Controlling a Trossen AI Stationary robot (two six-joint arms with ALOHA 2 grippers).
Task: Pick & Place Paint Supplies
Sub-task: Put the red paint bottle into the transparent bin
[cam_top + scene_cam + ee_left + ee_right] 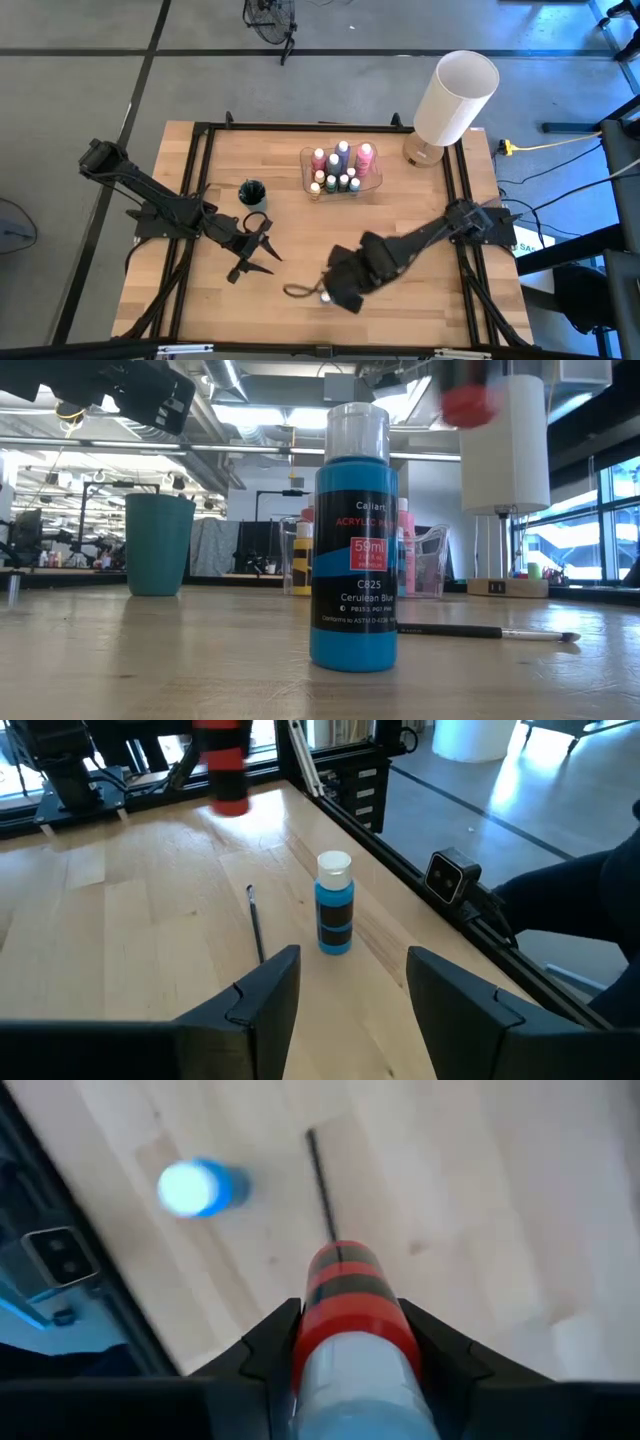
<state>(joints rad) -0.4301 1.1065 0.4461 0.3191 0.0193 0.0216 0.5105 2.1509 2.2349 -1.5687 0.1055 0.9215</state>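
Observation:
My right gripper [350,1315] is shut on a red paint bottle [345,1295] with a black label, held well above the wooden table; in the low view the bottle [465,400] is a red blur near the top. Below it, a blue paint bottle [334,905] with a clear cap stands upright on its base. A thin dark paintbrush [256,920] lies flat beside the blue bottle. My left gripper [350,970] hangs open at the table's left, pointing at the blue bottle from a distance. My right gripper pinches the red bottle's upper body just below the cap [312,1330] between its two fingers. The fingers come from above, pointing down. The bottle hangs upright below them, cap up, lifted clear of the table.
A clear bin [372,183] with several paint bottles stands at the table's far middle, a teal cup [252,192] to its left, and a big white lamp [455,95] at the far right corner. Black rails [190,200] run along the table's sides.

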